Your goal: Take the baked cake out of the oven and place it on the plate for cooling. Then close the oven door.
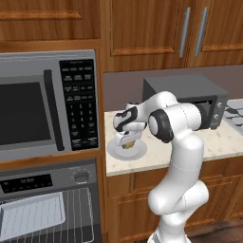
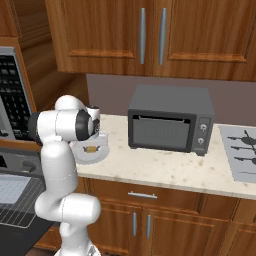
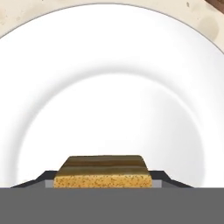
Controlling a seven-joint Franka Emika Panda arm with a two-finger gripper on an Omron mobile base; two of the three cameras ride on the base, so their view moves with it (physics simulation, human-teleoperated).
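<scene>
**Cake held over plate, oven open**

Far left: oven under the microwave, racks exposed, pale tray inside. Next right, plate on the counter. Gripper just above it, fingers clamped on the cake; whether cake touches plate, can't tell. Toaster oven further right, then stovetop.

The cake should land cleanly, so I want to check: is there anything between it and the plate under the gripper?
No. In the hand view the cake, held in the gripper, hangs over bare white plate.
</scene>
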